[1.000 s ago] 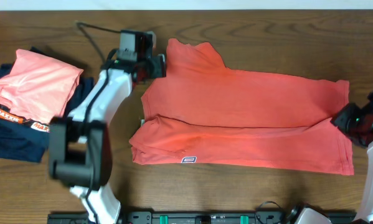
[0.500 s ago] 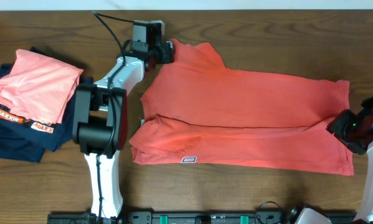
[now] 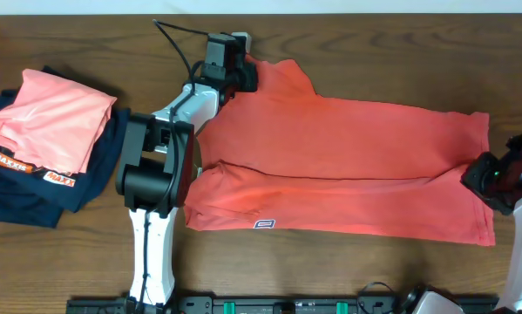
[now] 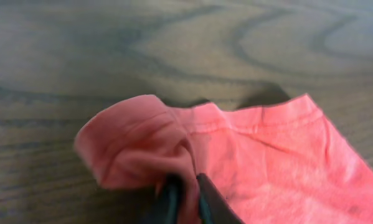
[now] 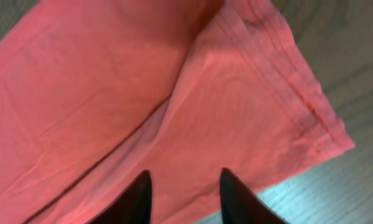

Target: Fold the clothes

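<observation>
Clearly, the left gripper (image 4: 187,202) is clamped on a bunched fold of the red t-shirt (image 4: 267,168) — its two dark fingers (image 4: 211,205) are pressed together with cloth between them, near the far edge of the desk (image 3: 374,39). The right gripper (image 5: 183,196) stands apart, spread over the shirt's stitched hem by the right edge and holding nothing; I cannot tell whether its tips touch the cloth. The shirt lies flat across the middle of the desk, a crease running along its length. A small white patch (image 3: 263,223) sits by its near edge — the writing is too small to read. At the left edge, a pink folded garment (image 3: 51,113) rests on navy garments (image 3: 21,196) whose orange-and-white lettering is unreadable.
</observation>
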`<state>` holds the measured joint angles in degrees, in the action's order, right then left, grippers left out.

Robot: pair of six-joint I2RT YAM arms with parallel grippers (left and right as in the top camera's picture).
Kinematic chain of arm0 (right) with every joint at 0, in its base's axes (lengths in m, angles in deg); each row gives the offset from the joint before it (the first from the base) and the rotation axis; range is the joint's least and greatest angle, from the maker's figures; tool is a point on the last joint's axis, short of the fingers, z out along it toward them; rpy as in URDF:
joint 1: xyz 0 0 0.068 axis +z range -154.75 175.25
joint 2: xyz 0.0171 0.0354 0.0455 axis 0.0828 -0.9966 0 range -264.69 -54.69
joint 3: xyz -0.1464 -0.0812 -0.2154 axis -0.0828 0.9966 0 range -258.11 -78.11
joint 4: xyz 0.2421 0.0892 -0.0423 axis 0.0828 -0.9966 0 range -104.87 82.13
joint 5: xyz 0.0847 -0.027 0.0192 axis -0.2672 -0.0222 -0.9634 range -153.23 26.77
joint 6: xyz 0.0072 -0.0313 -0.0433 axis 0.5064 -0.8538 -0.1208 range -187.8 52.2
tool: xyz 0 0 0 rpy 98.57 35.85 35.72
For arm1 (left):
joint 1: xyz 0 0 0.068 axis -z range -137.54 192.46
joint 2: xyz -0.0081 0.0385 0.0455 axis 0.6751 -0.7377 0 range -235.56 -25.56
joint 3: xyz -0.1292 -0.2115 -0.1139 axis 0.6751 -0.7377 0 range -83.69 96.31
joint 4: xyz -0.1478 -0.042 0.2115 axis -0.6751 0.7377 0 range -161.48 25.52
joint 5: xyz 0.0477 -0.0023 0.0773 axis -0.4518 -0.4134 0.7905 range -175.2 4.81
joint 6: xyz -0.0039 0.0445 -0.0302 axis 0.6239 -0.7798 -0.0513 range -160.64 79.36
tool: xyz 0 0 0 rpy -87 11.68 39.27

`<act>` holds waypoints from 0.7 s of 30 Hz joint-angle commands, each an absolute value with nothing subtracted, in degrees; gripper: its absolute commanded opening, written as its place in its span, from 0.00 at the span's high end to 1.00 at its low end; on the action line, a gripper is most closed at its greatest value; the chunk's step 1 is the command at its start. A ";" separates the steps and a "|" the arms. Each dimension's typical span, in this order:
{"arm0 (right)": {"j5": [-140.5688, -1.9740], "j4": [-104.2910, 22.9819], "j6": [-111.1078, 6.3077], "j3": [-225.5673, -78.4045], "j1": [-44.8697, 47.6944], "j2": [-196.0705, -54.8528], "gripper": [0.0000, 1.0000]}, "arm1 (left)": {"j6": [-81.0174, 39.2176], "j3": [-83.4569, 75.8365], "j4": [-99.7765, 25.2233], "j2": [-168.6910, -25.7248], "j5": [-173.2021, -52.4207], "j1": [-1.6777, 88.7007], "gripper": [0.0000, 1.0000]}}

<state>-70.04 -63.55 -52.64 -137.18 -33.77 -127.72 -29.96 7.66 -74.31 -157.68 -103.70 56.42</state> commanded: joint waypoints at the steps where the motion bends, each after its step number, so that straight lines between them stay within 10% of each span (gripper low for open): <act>1: -70.12 -61.80 -52.86 -137.16 -33.18 -127.83 0.76 | -29.15 9.35 -72.74 -154.11 -104.55 55.50 0.94; 21: -67.39 -37.06 -53.08 -137.35 -33.20 -146.43 0.71 | -29.22 9.35 -44.61 -141.11 -105.71 55.39 0.94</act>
